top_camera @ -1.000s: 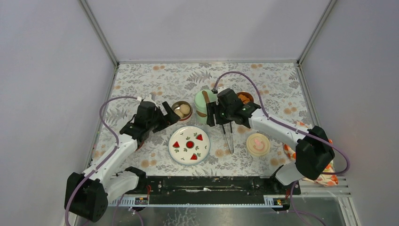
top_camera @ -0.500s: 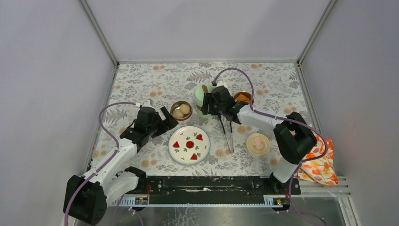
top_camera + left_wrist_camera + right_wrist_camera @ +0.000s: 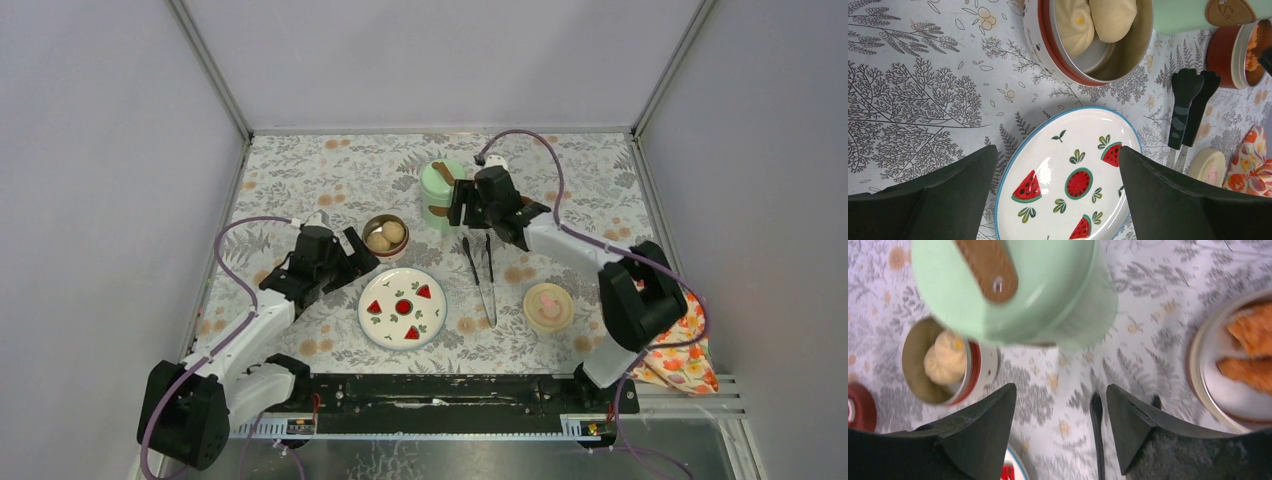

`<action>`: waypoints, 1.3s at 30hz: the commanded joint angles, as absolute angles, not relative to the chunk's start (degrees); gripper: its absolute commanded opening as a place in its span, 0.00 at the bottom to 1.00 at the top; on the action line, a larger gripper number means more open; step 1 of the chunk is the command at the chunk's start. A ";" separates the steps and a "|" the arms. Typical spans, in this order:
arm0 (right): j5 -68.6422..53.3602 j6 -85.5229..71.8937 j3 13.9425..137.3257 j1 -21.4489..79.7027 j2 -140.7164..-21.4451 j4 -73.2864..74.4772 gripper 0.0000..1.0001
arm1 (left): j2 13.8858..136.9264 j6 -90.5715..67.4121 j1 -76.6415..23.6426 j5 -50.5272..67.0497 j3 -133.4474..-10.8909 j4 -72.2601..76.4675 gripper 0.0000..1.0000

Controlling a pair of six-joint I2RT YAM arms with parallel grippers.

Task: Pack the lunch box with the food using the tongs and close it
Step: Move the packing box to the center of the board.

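The mint-green jar of the lunch box stands upright with its brown-knobbed lid on, also in the right wrist view. My right gripper hangs open just right of it, holding nothing, above the black end of the tongs, which lie flat on the table. One steel bowl holds pale round balls. A second bowl holds orange fried chunks. My left gripper is open and empty over the plate's edge.
A white watermelon plate lies bare near the front. The cream lid rests right of the tongs. A dark-red lid shows at the left edge. A flowered cloth lies at the right front.
The jar has shifted toward the far side of the table along with my right gripper, which now stands clear of it. The left arm has barely moved.
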State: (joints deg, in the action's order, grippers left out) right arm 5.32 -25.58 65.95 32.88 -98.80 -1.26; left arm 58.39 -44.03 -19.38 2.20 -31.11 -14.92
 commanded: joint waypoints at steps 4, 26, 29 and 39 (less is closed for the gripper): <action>7.08 -22.10 57.17 31.88 -80.90 12.78 0.81 | 63.12 -43.09 -16.84 -1.19 -35.14 -10.03 0.98; -1.25 -19.14 39.58 30.05 -52.38 23.48 0.86 | 90.55 -39.00 -14.68 -1.27 -49.90 -7.06 0.49; -6.49 -17.48 39.52 30.12 -53.32 23.25 0.85 | 91.84 -38.40 -14.72 -1.15 -50.63 -7.70 0.43; -6.22 -20.75 36.65 42.51 -61.34 15.23 0.83 | 92.27 -36.79 -15.32 -2.30 -53.90 -10.79 0.21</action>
